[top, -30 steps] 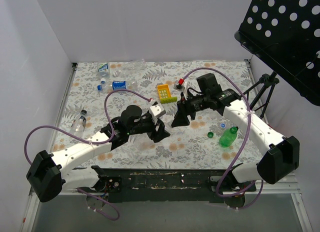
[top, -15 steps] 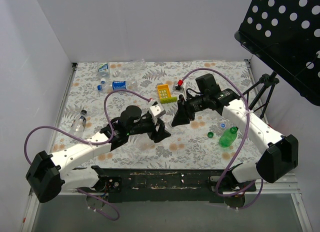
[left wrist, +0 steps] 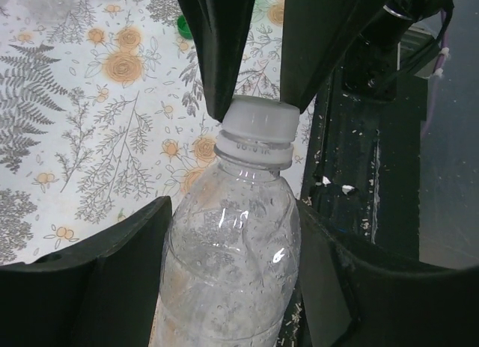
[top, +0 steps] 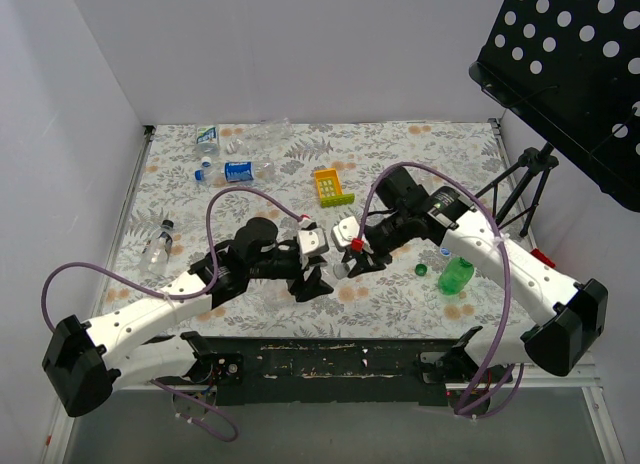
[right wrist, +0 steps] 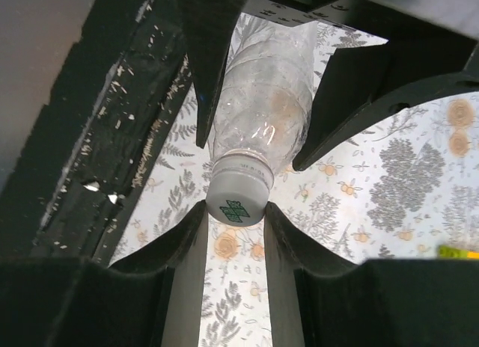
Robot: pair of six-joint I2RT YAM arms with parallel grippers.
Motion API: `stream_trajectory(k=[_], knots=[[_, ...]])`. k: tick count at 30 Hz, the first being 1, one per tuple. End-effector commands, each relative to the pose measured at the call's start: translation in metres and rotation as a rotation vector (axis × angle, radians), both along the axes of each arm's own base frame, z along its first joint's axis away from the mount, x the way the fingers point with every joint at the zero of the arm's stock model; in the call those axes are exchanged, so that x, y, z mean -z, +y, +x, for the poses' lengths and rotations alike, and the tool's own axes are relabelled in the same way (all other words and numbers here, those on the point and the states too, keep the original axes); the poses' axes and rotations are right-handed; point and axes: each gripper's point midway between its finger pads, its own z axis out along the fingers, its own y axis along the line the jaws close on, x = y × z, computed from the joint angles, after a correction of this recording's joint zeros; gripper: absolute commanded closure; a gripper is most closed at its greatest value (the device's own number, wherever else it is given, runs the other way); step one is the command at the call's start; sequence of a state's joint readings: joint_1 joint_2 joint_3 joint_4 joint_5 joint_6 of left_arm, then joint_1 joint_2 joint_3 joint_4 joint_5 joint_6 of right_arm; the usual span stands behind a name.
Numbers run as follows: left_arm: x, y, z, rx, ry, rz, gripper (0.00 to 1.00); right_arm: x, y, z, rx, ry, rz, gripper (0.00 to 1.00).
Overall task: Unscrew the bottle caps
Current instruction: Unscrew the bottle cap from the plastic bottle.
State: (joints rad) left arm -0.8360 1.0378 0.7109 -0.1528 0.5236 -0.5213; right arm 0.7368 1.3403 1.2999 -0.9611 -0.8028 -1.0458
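– Bottle cap first: where is it?
– The white round plastic screw cap (right wrist: 238, 194) sits on the neck of a clear thin plastic bottle (left wrist: 232, 250). The bottle is held over the flower-printed bench (top: 400, 154), near the front middle.
– What holds it?
– The right tool (right wrist: 236, 220) is clamped on the cap, with one black finger on each side. The left tool (left wrist: 228, 276) is clamped around the bottle's ridged, slightly cloudy body.
– And the arms?
– The left arm lies low and reaches toward the centre. The right arm bends inward to meet it, so the tools face each other.
– Any writing?
– The cap's top has a green printed mark, too small to read. Far back a blue-labelled clear bottle (top: 238, 170) lies on its side, and I cannot read its text.
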Motion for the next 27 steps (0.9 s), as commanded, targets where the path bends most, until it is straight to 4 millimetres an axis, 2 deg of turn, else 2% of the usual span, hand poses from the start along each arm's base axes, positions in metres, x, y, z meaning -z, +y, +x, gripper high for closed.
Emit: stream_trajectory(k=[1,4,5,9,10,12,14,19,27], knots=[[0.004,0.006,-0.006,0.015,0.006,0.014,1.0,-0.013,0.001,0.013,-0.032,-0.187,0.034,0.95],[0.006,0.009,0.003,-0.048,0.0,0.019,1.0,-0.018,0.005,0.014,0.061,-0.105,0.039,0.87],[0.006,0.01,0.006,-0.07,0.001,0.02,1.0,-0.019,0.005,0.015,0.095,-0.076,0.031,0.8],[0.003,0.015,0.016,-0.143,-0.01,0.022,1.0,-0.03,-0.001,0.022,0.251,0.112,0.077,0.43],[0.002,0.016,0.017,-0.16,-0.012,0.021,1.0,-0.035,-0.004,0.025,0.276,0.159,0.109,0.36],[0.0,0.018,0.02,-0.185,-0.016,0.016,1.0,-0.047,-0.01,0.027,0.356,0.292,0.166,0.28],[-0.002,0.019,0.021,-0.201,-0.012,0.013,1.0,-0.054,-0.008,0.031,0.439,0.388,0.195,0.26],[-0.003,0.014,0.025,-0.22,0.009,0.014,1.0,-0.039,-0.004,0.052,0.734,0.612,0.172,0.26],[-0.006,0.004,0.028,-0.218,0.015,0.001,1.0,-0.019,0.004,0.048,0.744,0.734,0.115,0.27]])
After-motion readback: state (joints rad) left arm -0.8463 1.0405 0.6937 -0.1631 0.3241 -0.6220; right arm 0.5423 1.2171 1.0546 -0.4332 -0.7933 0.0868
